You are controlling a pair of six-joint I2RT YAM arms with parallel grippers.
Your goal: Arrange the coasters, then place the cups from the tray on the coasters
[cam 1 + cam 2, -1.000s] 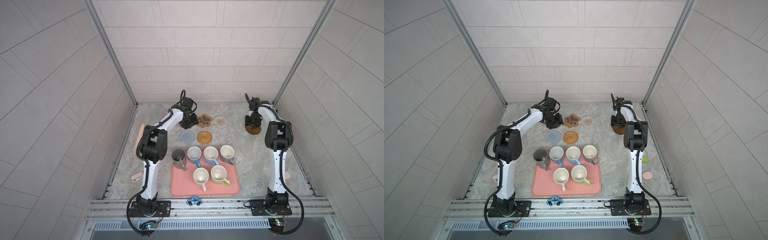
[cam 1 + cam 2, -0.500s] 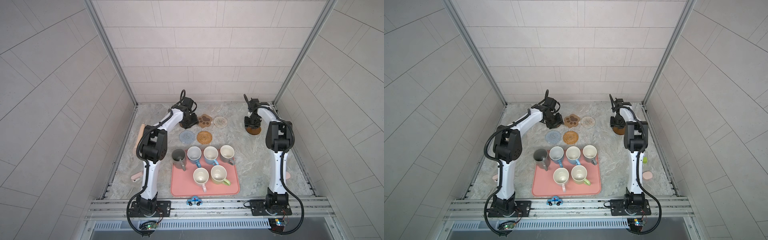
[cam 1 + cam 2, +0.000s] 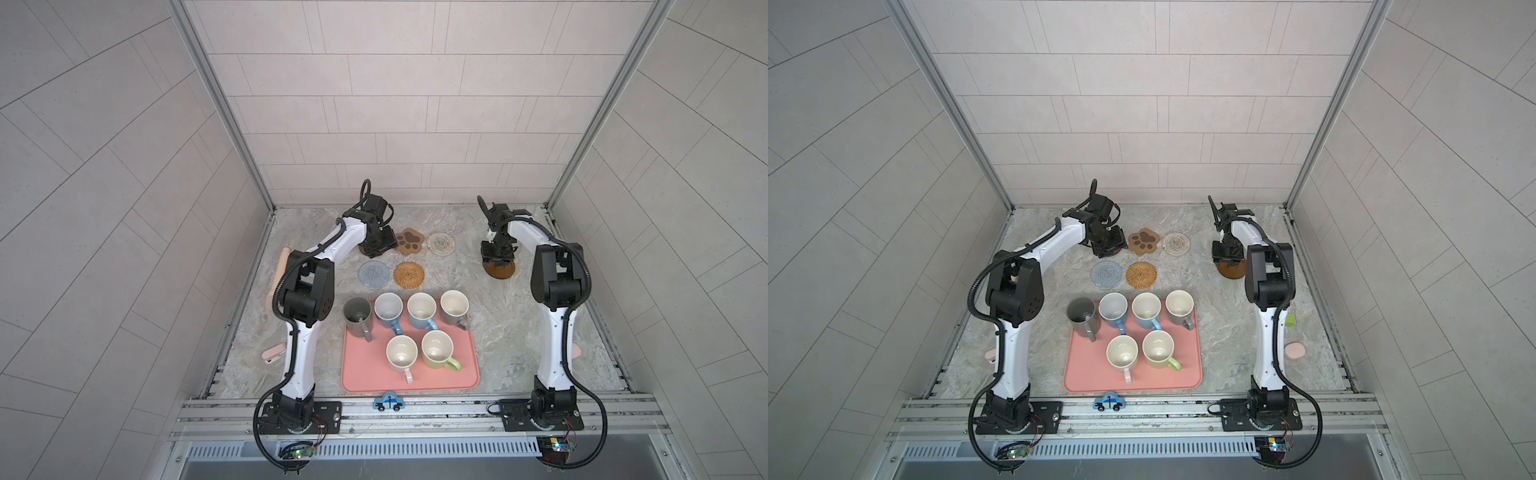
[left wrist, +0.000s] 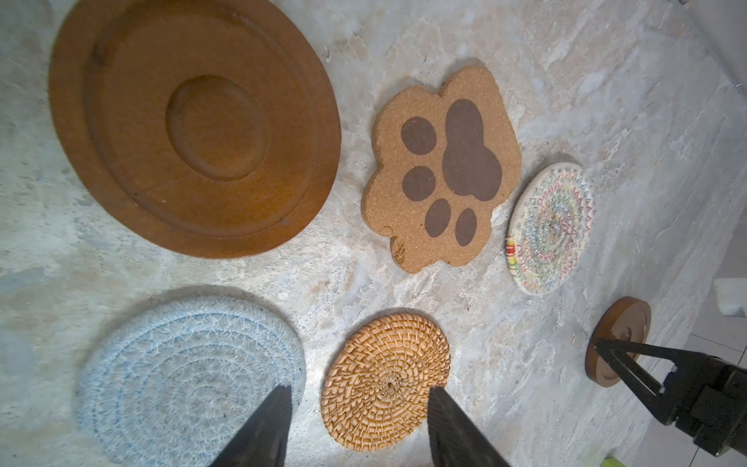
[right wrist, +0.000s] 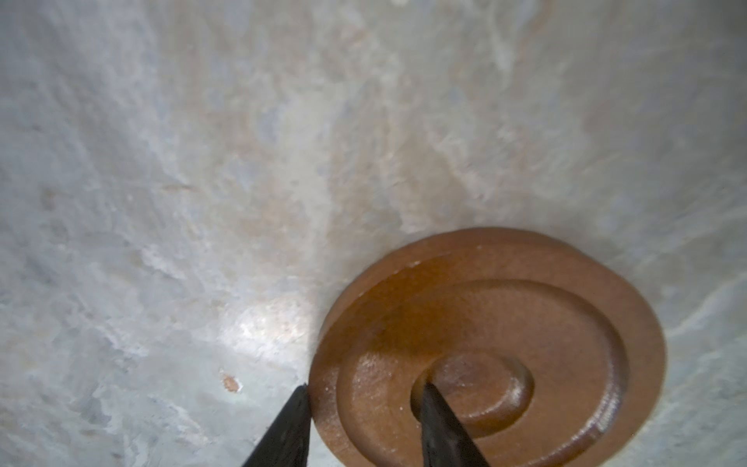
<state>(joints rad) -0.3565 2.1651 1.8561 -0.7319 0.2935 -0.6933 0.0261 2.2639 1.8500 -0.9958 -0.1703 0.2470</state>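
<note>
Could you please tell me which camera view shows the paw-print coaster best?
The left wrist view: the paw-print coaster is close up, whole and unobstructed, cork grain and dark pads clear. Both top views show it small, beside the cream woven coaster. The right wrist view misses it, showing a brown disc coaster instead.

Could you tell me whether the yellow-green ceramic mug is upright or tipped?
Upright: the yellow-green ceramic mug shows its round open mouth facing up.
</note>
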